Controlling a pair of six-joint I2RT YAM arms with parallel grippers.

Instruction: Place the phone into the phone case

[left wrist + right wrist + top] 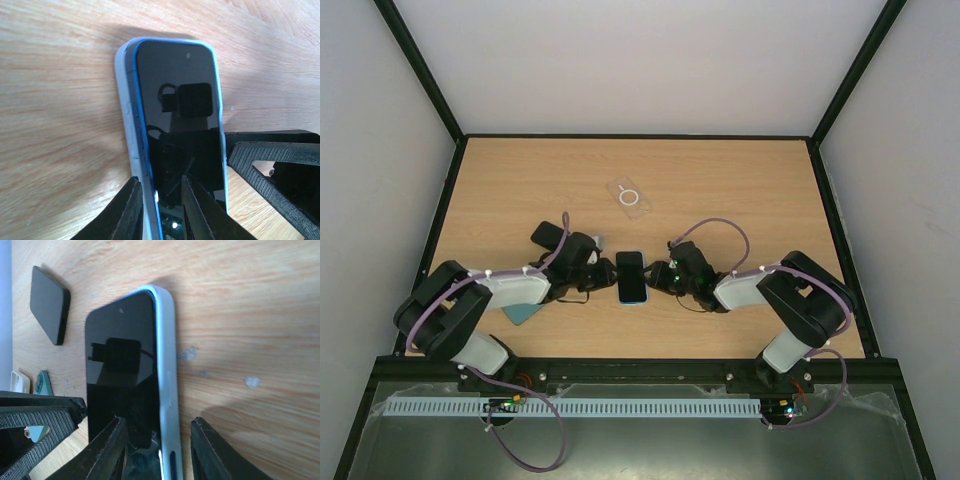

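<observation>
I've got the wooden surface point(720, 180) with the phone point(632, 275) flat at centre, in its pale blue case point(125, 100). My right claw point(160, 429) is partly open, loosely straddling the right edge. My left claw point(161, 190) narrowly straddles the left edge, and I can't tell if it's gripping.

Face-up phone point(632, 270) in pale-blue case point(123, 100)

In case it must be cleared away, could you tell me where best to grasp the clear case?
Likely across the two long edges of the clear case, coming straight down: it lies flat and alone on the table, and that is its narrower span.
</observation>
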